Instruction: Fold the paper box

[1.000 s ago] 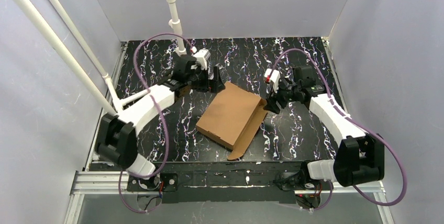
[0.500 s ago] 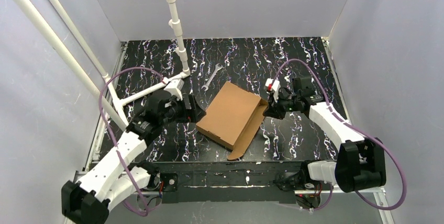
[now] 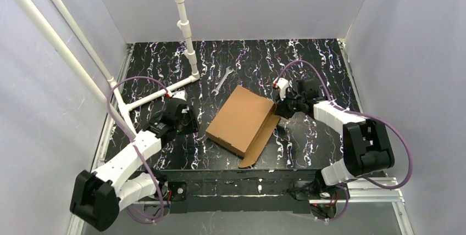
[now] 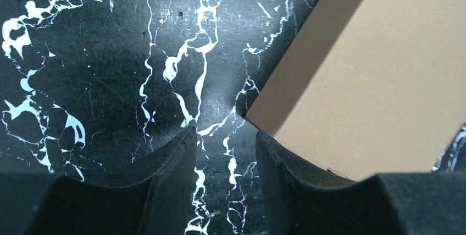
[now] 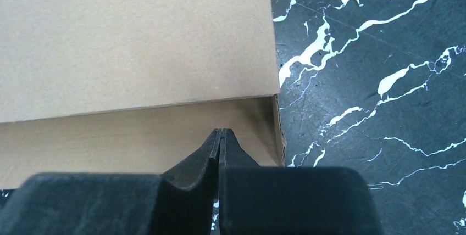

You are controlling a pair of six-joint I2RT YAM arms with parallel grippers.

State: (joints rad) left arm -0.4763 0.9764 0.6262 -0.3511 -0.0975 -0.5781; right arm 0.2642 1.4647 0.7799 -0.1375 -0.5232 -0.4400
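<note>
Presently on view, from where I stand beside the rig:

Item 1, paper box [image 3: 242, 118]. Brown corrugated card with the lid panel down, lying flat near the middle of the marbled table [image 3: 308, 70]. Its long axis runs from the far side toward the near edge, slanting leftward as it comes near. One loose flap [image 3: 259, 143] lies out flat along the right-hand long edge, not yet tucked.

Item 2, right gripper [image 3: 282, 108]. Fingers pressed together, nothing visible between them. It sits at the box's far right corner, tips over the far end of the flap. Whether they touch the card I cannot tell.

Item 3, left gripper [image 4: 222, 136]. Fingers apart, with only bare table between them. The box's left corner lies just past one fingertip, near but unheld.

Item 4, sundries. A wrench [image 3: 221, 79] lies beyond the box and apart from it. A white pipe frame [image 3: 184, 26] stands at far left.

Note: the flap lies on the right arm's side, along the long axis, so I judge that arm better placed. It would need to part its fingers first.
</note>
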